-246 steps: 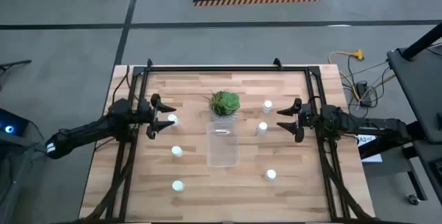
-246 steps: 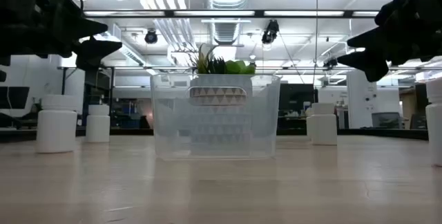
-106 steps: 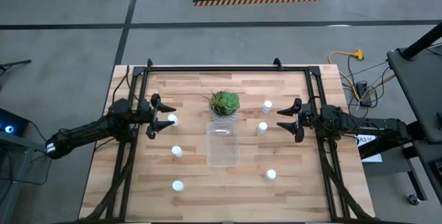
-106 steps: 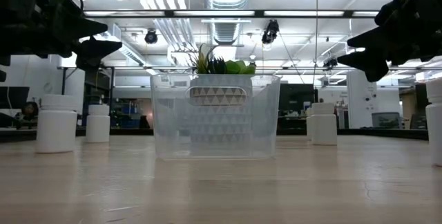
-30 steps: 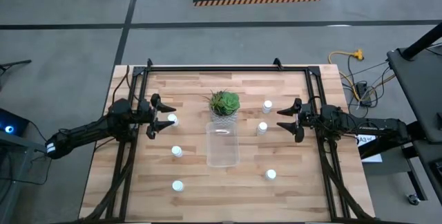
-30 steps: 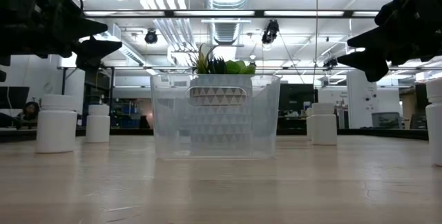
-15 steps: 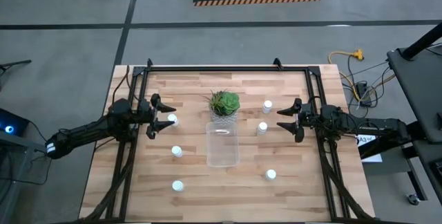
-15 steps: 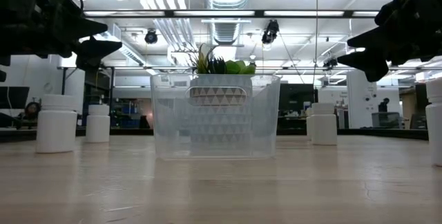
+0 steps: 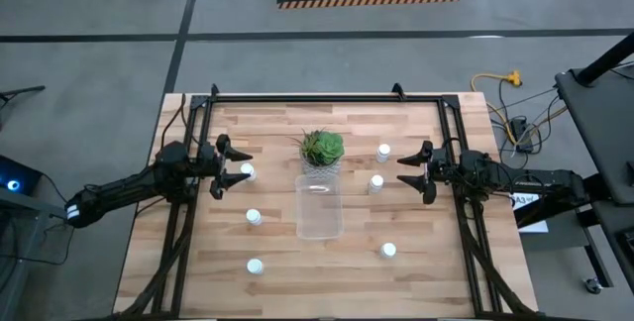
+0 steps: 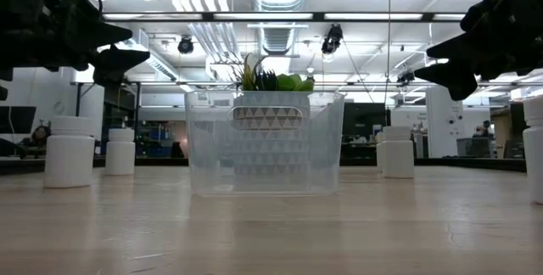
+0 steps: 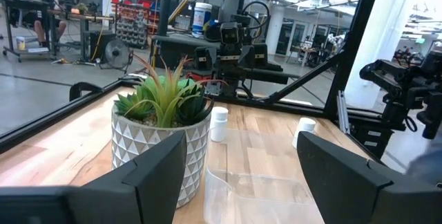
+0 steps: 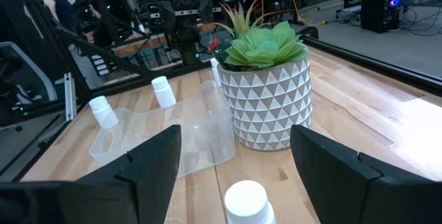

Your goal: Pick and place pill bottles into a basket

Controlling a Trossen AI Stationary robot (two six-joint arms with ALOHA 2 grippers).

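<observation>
Six small white pill bottles stand upright on the wooden table: three on the left (image 9: 247, 171) (image 9: 254, 216) (image 9: 255, 266) and three on the right (image 9: 383, 150) (image 9: 376, 183) (image 9: 388, 251). The clear basket (image 9: 319, 205) stands at the middle, also in the low view (image 10: 264, 142). My left gripper (image 9: 241, 167) hovers open above the far left bottle, raised off the table (image 10: 136, 44). My right gripper (image 9: 404, 169) hovers open at the right (image 10: 424, 61), with a bottle (image 12: 246, 203) just ahead of its fingers. Both grippers are empty.
A green potted plant (image 9: 322, 149) in a white patterned pot stands right behind the basket's far end. Black frame rails (image 9: 188, 212) (image 9: 458, 212) run along the table's left and right sides. Bare wood lies along the near edge (image 9: 317, 281).
</observation>
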